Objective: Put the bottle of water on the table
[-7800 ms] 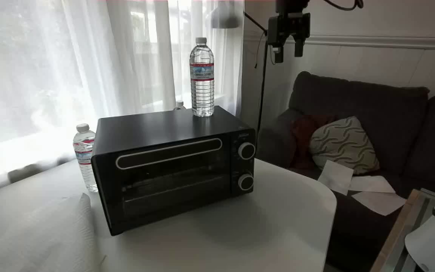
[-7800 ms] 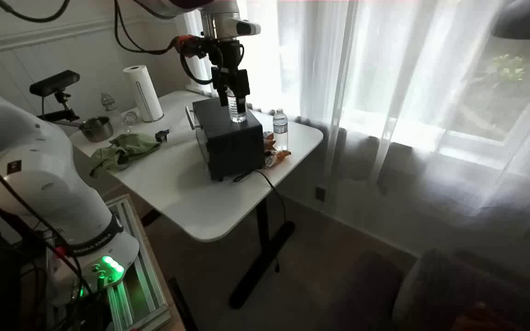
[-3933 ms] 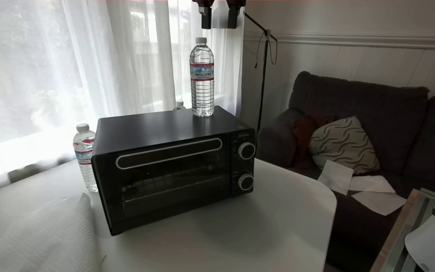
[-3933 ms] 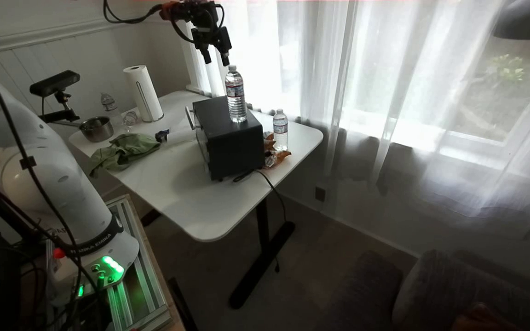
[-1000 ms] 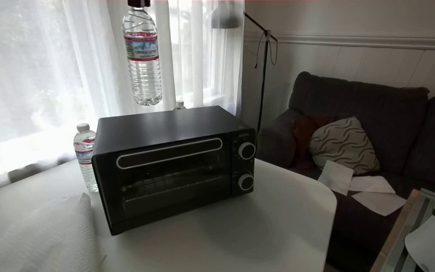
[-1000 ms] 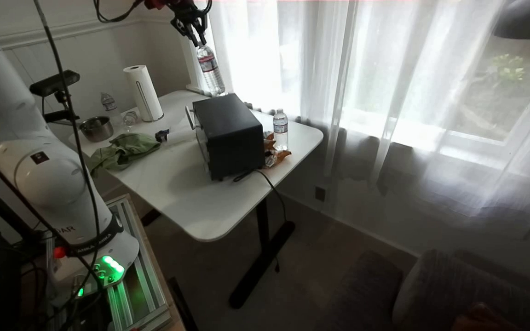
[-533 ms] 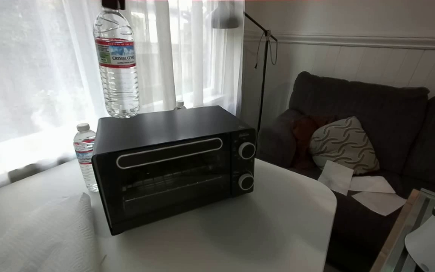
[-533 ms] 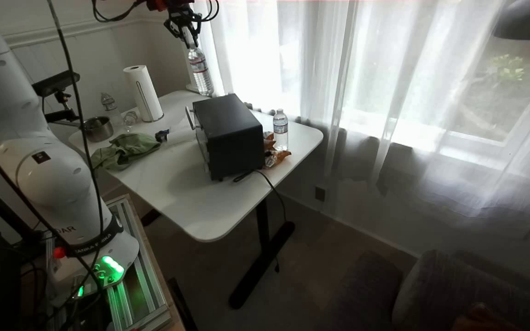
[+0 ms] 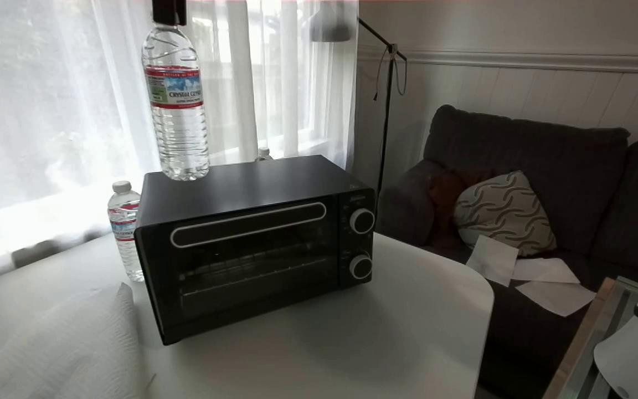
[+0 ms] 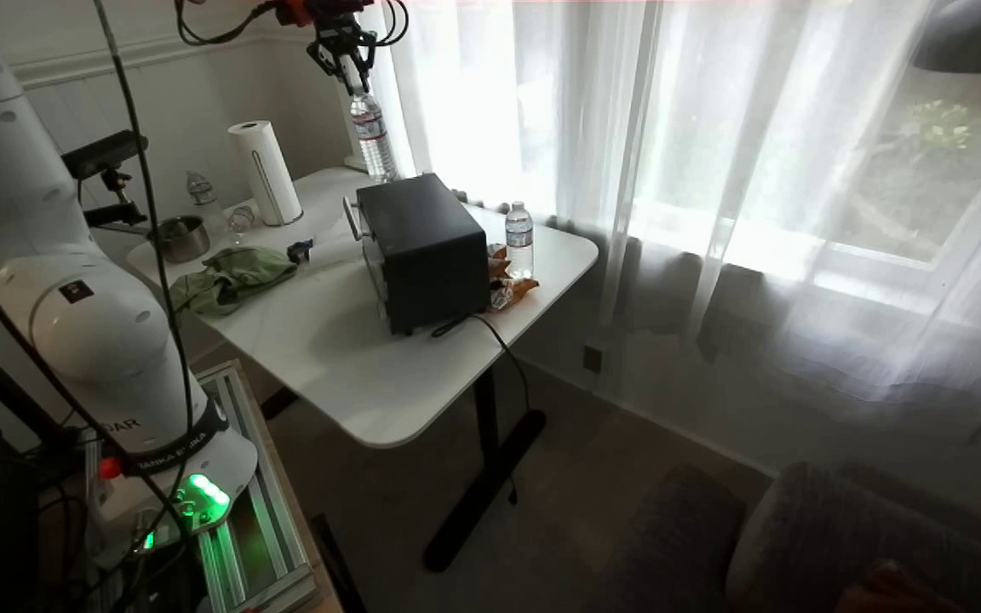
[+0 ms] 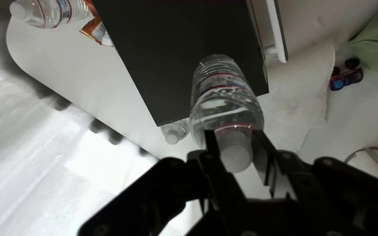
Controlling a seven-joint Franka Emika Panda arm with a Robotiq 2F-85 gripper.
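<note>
Above the white table [image 9: 407,327], near one end of the black toaster oven [image 9: 263,260], the bottle of water [image 9: 178,105] is hanging nearly upright; whether its base is touching the oven cannot be told. The gripper [image 11: 235,139] is clamping the bottle by its white cap [image 11: 236,158], its two fingers [image 11: 211,141] pressing from either side; only the wrist view is showing that cap. A second bottle [image 9: 125,235] is standing beside the oven in an exterior view, while the wrist view is exposing just its top. A steel pot [image 10: 182,239] is appearing solely in an exterior view, near a crumpled green cloth [image 10: 239,277]; loose white sheets [image 9: 543,270] are lying on a dark sofa [image 9: 529,144] in an exterior view. The bottle of water is displaying clear, ribbed plastic and a red-edged, blue-marked label; the oven is presenting a smooth black box with round, pale-rimmed knobs [image 9: 361,221]; a paper towel sheet [image 9: 70,343] is showing a wavy, embossed texture; the table is ending in a smooth, rounded corner.
</note>
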